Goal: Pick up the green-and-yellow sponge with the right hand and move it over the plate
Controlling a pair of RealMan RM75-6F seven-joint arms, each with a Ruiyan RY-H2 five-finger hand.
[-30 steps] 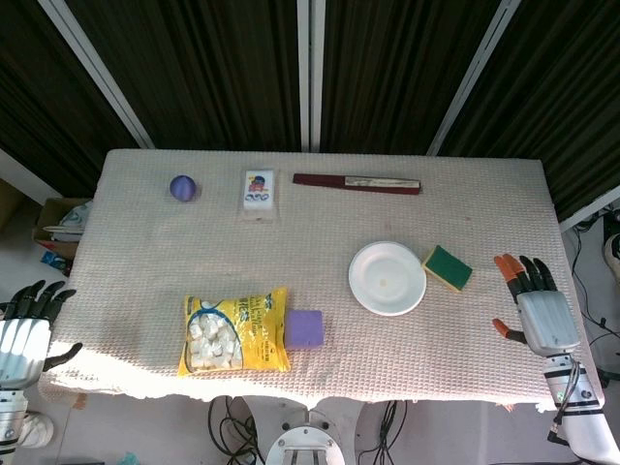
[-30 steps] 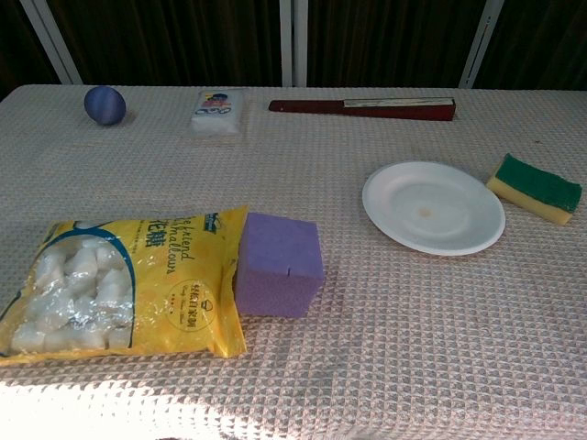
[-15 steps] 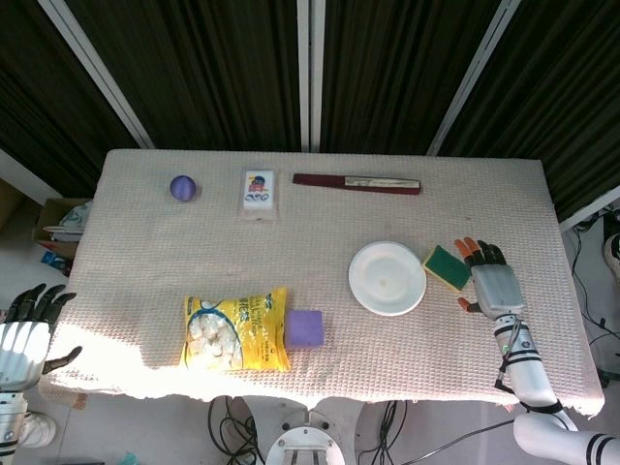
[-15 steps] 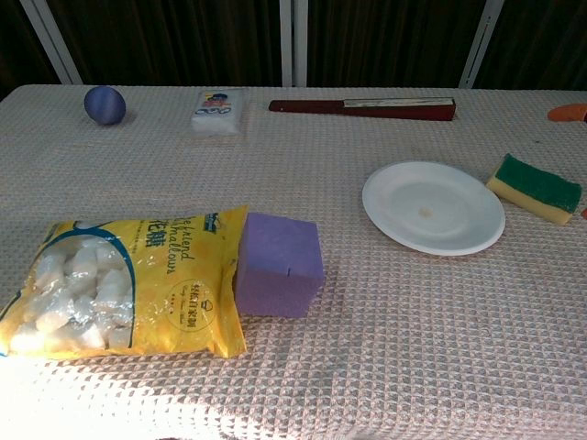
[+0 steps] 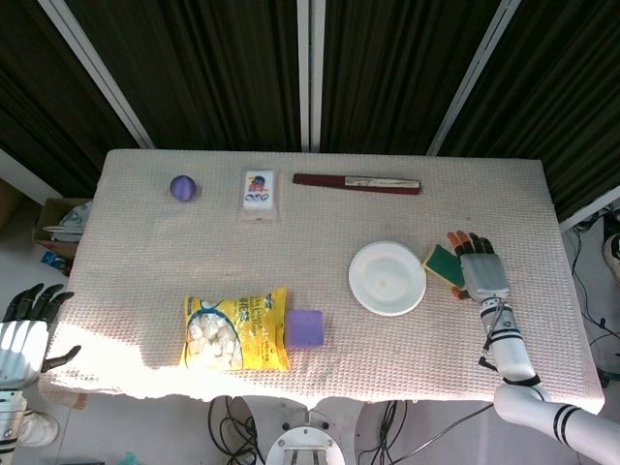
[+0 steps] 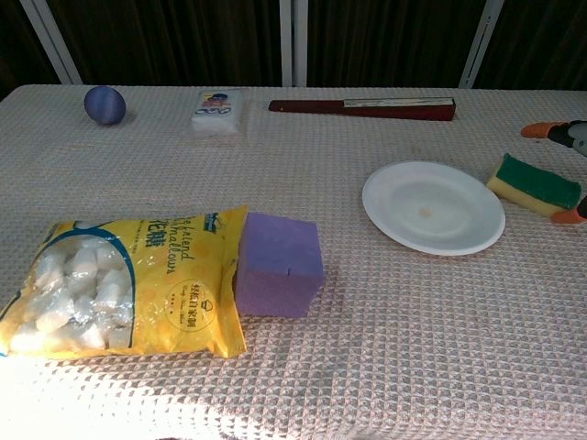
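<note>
The reach is in hand: the right hand [image 5: 481, 272] hovers at the green-and-yellow sponge [image 5: 445, 262], fingers [image 6: 539, 130] apart and holding nothing, the sponge lying on the desk [image 5: 320, 223] just right of the plate [image 5: 387, 278], so closing around it comes next.

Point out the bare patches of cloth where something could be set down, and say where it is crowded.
Bare cloth lies between the purple ball and the yellow bag, in the middle between the white box and the plate, and along the near edge right of the purple block. It is crowded where the right hand covers the sponge beside the plate.
</note>
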